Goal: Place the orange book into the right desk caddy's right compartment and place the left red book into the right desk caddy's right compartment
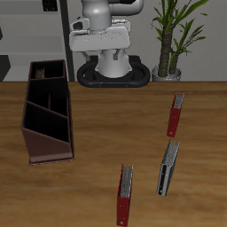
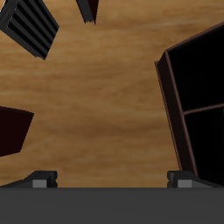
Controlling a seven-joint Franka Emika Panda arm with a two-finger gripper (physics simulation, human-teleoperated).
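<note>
Hovering over the table (image 2: 96, 96), the gripper (image 2: 114, 178) looks straight down at bare wood. Its two fingers (image 2: 39, 178) stand wide apart with nothing between them, so the hand is open and empty.

Close to one side of the hand is the right caddy (image 2: 168, 83). Its dark wall and one inner divider show in the wrist view, and the compartments seen there look dark inside. In the exterior view the caddy (image 1: 35, 133) lies lengthwise on the table, its sides sloping down toward its back end.

On the hand's other side, a little way off, a dark red edge is most likely the left red book (image 2: 10, 140). The exterior view shows this book (image 1: 176, 113) standing on its edge, well apart from the caddy. Farther out from the hand, toward the table's front edge, stand a grey book (image 1: 168, 167) and the second red book (image 1: 125, 195), near each other. The wrist view catches only their ends, and there I cannot tell which is which.

I cannot find the orange book in either view.
</note>
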